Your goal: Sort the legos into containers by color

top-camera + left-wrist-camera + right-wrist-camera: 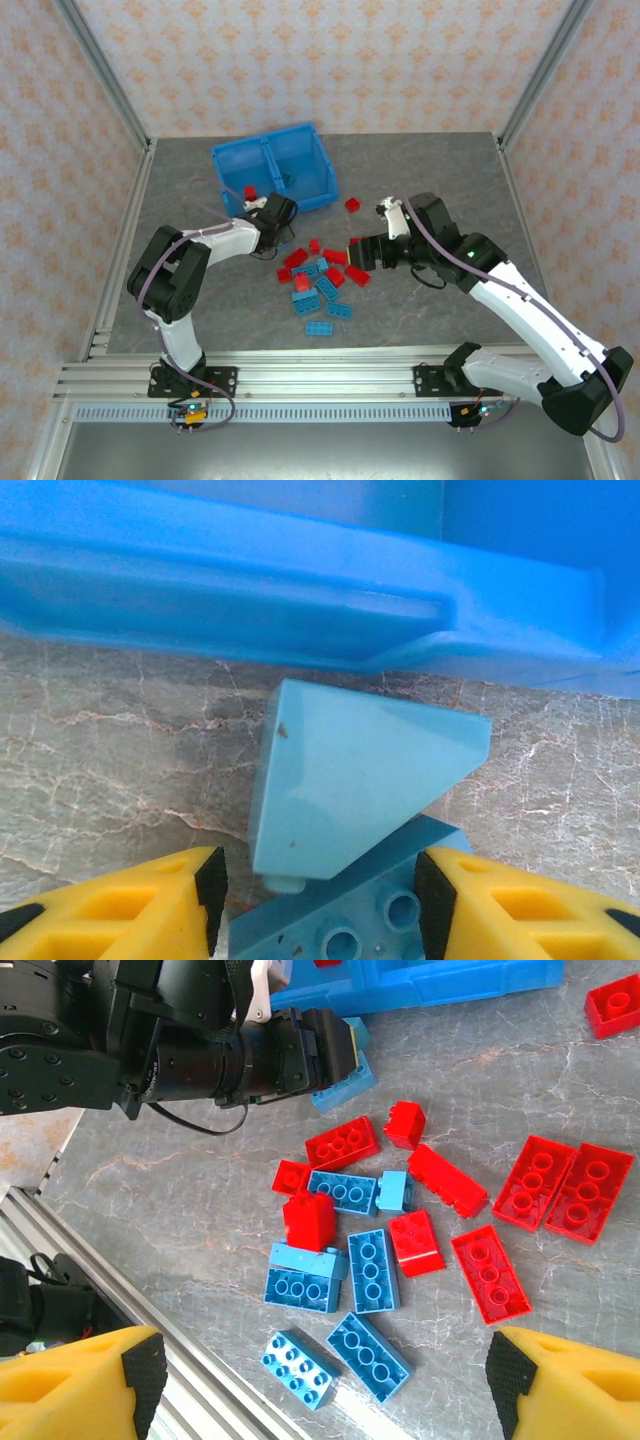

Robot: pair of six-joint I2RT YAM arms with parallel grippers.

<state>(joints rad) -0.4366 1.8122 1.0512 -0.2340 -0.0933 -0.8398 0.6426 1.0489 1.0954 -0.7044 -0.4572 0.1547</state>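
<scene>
Left hand [320,900] reaches low with fingers partly apart; right hand [325,1370] hovers, fingers spread wide.

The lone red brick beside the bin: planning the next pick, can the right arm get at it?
Probably yes. The red brick lies alone on the table just beyond the open right gripper; nothing stands between them.

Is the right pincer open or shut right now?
Open: the right pincer has its yellow fingers far apart above the legos, holding nothing.

Overhead and wrist views, legos [328,289] shared
</scene>
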